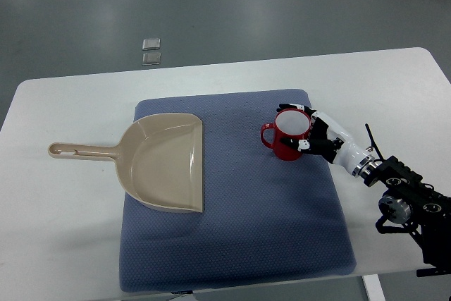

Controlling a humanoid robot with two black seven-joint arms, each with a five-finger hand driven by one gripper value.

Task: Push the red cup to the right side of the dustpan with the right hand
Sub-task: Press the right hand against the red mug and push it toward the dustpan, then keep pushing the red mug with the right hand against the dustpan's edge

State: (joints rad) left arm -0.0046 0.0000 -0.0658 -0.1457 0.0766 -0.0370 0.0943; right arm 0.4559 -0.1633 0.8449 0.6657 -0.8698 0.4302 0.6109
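Observation:
A red cup (285, 147) with a white inside stands upright on the blue mat (239, 230), its handle pointing left. It sits well to the right of the beige dustpan (165, 167), whose handle points left onto the table. My right hand (304, 130) comes in from the lower right and lies against the cup's right side, with fingers (294, 108) curved round its far rim and thumb near its front. The fingers touch the cup; a full grasp is not evident.
The mat lies on a white table (63, 244). Two small clear squares (151, 51) lie on the grey floor beyond the table's far edge. My right arm's black wrist joints (405, 206) hang over the table's right front corner.

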